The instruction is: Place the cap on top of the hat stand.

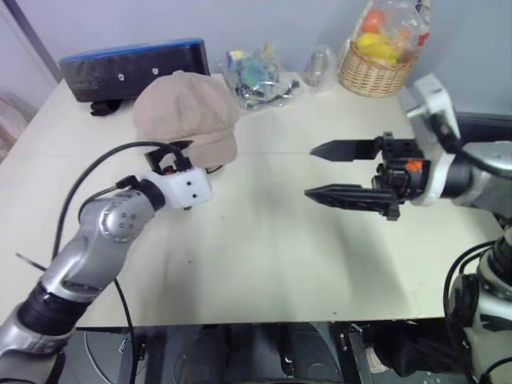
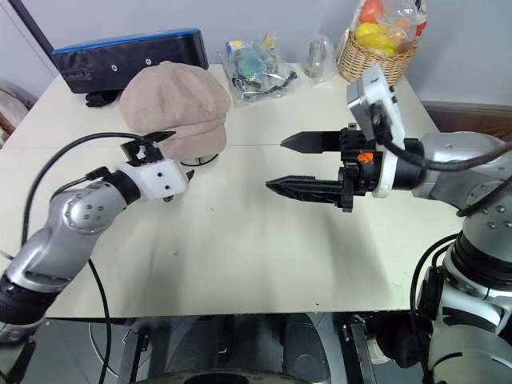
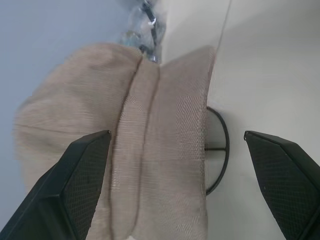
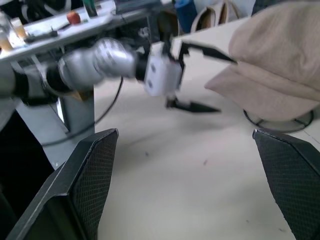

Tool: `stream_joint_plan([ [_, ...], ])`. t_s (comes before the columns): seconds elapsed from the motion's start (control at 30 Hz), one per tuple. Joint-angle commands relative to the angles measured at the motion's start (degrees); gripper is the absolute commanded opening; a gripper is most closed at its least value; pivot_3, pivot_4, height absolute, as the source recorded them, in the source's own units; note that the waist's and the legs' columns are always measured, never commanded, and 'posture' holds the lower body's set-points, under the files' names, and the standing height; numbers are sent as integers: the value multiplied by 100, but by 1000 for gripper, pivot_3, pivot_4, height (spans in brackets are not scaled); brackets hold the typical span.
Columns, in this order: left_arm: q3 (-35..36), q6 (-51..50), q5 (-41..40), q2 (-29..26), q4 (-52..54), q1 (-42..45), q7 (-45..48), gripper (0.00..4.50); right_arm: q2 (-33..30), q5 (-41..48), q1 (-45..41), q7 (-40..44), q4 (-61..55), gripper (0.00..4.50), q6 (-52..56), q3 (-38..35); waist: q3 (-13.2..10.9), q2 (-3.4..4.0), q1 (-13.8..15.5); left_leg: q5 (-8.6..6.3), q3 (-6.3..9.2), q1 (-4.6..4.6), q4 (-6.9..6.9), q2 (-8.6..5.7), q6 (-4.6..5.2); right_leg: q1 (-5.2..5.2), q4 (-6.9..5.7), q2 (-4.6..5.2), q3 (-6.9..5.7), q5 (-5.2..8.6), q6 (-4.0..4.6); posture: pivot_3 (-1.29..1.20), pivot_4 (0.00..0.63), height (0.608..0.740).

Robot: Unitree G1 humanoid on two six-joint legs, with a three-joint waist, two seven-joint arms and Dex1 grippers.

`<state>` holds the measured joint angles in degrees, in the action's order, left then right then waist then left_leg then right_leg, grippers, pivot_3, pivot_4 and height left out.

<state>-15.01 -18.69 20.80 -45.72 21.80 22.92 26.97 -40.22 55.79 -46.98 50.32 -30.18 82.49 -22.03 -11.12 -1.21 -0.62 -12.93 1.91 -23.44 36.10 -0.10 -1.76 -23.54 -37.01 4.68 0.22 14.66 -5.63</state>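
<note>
Left eye view: cap (image 1: 188,112) sits on the hat stand (image 2: 198,160) at upper left of frame, wire base ring showing under its brim. Left gripper (image 1: 178,155) just below the cap, fingers spread, empty. Right gripper (image 1: 346,170) at centre right, jaws wide apart, empty.

Cap (image 2: 172,100) sits on hat stand (image 3: 220,150) — basket (image 2: 376,60) behind, right.
</note>
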Motion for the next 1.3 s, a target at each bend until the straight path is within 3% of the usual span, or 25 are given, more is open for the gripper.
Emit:
stream_joint_plan([
  [0.03,27,228,344,111,-134,137,-123,4500,-22,351,-224,-408,187,4405,11,-280,0,0,0,0,0,-2,-1,-1,0,0,2,1,0,0,0,0,150,740],
  [0.13,163,426,426,252,-383,276,-218,3630,-53,516,-227,-677,296,4500,-83,-277,0,0,3,0,0,-3,0,-1,0,0,2,2,0,0,-1,0,150,740],
  [0.33,606,1790,222,-4,-980,122,-455,631,-269,731,4,-840,301,4500,-354,-122,0,0,-4,0,1,-3,1,-1,1,0,1,4,0,-1,-2,0,150,740],
  [0.57,1136,4695,-243,-626,-2803,82,-828,631,-487,720,160,-942,502,4500,-673,62,0,1,-3,0,-1,-1,-2,5,1,-4,0,6,0,-1,-1,0,150,740],
  [0.73,1014,6627,-304,-895,-4512,676,-842,631,-612,747,247,-957,573,4500,-845,143,0,2,12,0,-4,-3,-2,4,1,-4,2,10,0,-1,-1,0,150,740],
  [0.87,850,7322,-329,-772,-5696,1360,-658,631,-720,705,350,-933,540,4500,-1011,258,0,0,4,0,-5,-6,1,2,1,-3,3,10,-3,-1,-2,0,150,740],
  [1.03,737,7705,-309,-592,-6261,1690,-546,631,-811,733,419,-977,552,4500,-1123,282,0,0,-2,0,-8,-5,2,-1,1,-3,-1,10,-3,-3,-5,0,150,740],
  [1.13,749,7738,-424,-546,-6241,1591,-423,1458,-867,781,425,-995,553,4500,-1163,282,0,0,-15,0,-8,-5,1,0,1,-5,-2,9,-3,-3,-6,0,150,740],
  [1.3,929,7636,-591,-629,-5680,1078,-364,3988,-947,745,439,-982,629,4500,-1257,315,0,0,-23,0,-9,-5,0,4,1,-7,-5,8,-2,-3,-6,0,150,740],
])
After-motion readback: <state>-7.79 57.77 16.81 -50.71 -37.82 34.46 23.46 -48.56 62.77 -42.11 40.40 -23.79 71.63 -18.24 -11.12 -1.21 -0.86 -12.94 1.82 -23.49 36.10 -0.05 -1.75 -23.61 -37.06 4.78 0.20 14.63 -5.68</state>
